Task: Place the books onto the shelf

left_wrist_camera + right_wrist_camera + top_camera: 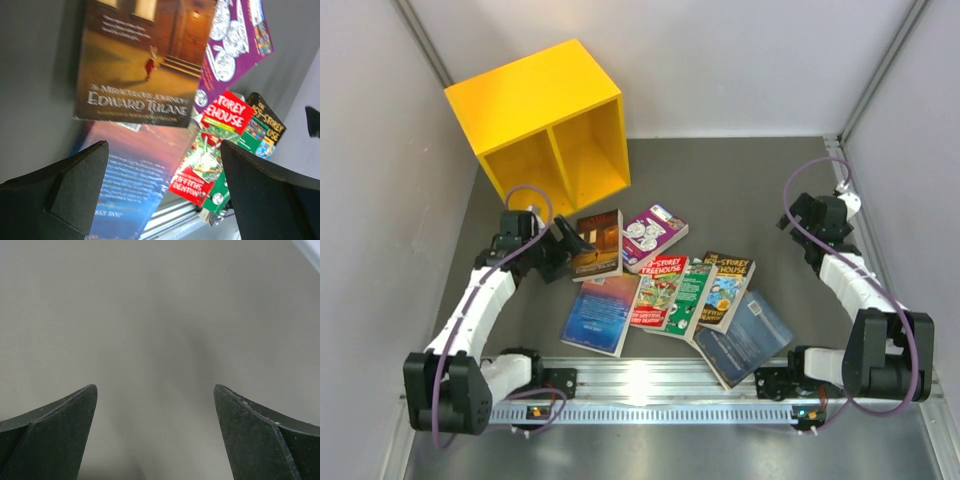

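- Shelf [525, 95]: yellow box at the far left of the table [740, 190], set at an angle. Its two side-by-side compartments open toward the arms, and no book is in either.
- Left gripper [164, 147]: fingers spread wide, holding nothing. In the top view it sits between the shelf and the books, with the shelf beyond it, further from the arm bases.
- "Edward Tulane" book [599, 245]: flat on the table, cover up, just to the right of the left gripper. The wrist view shows it directly ahead of the spread fingers. Its long axis runs near to far, roughly toward the shelf mouth. This book is judged the nearest candidate for a grasp, though whether the fingers touch its edge cannot be told.
- Blue-and-orange book [603, 312]: flat, on the near side of the "Edward Tulane" book and seemingly tucked under its edge.
- Purple book [655, 235]: flat, slanted, beside the far right corner of the "Edward Tulane" book.
- Red "Treehouse" book [658, 288], green book [690, 300], second "Treehouse" book [728, 290] and dark blue book [745, 340]: an overlapping fan at mid-table. All are off the shelf.
- Right gripper [154, 387]: fingers spread wide, empty. Its wrist view shows only a blank grey surface. That arm is raised at the right edge, well apart from the books and the shelf, so the left arm is judged nearer to both.
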`<state>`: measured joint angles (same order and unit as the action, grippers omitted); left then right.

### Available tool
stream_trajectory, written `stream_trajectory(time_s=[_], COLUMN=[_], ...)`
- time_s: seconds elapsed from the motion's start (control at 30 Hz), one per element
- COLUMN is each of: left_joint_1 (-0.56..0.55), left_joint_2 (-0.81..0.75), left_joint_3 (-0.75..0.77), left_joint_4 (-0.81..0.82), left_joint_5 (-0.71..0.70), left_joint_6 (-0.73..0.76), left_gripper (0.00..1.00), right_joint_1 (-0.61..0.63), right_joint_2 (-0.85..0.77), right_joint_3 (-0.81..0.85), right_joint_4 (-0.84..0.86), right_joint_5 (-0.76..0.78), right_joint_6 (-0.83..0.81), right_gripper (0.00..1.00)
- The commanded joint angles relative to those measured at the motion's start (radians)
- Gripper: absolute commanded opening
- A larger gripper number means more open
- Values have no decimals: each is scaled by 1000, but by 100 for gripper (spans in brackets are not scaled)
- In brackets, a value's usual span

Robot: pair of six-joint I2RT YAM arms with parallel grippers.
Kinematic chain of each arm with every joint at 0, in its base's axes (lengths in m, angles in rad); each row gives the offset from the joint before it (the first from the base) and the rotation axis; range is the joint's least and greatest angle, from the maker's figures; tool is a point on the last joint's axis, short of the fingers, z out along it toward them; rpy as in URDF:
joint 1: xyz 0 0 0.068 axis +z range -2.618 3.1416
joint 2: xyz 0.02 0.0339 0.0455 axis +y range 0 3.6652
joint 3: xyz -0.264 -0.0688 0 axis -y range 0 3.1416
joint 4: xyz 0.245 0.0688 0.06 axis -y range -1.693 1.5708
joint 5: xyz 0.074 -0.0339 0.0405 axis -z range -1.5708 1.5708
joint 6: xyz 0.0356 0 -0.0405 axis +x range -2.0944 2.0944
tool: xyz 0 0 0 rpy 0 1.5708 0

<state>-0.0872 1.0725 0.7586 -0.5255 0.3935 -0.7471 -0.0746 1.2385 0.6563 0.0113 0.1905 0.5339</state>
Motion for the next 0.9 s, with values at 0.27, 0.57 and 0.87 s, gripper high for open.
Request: stream_trajectory(time_s=[0.27, 0.57, 0.87], left_joint_1=[58, 60, 58], left_joint_2=[139, 276, 379], left_joint_3=[-137, -188, -212], left_joint_4=[260, 399, 568], left_joint_5=[-4, 1, 57], left_joint_6=[100, 106, 48], left_gripper=[98, 96, 74], right_joint_1=[-37, -54, -59], right_joint_2=[-30, -8, 18], right_joint_3=[152, 210, 261], right_joint_4=[-312, -381, -405], right_joint_5=[-22, -37, -71], right_joint_6=[-84, -123, -127], right_gripper=[100, 100, 100])
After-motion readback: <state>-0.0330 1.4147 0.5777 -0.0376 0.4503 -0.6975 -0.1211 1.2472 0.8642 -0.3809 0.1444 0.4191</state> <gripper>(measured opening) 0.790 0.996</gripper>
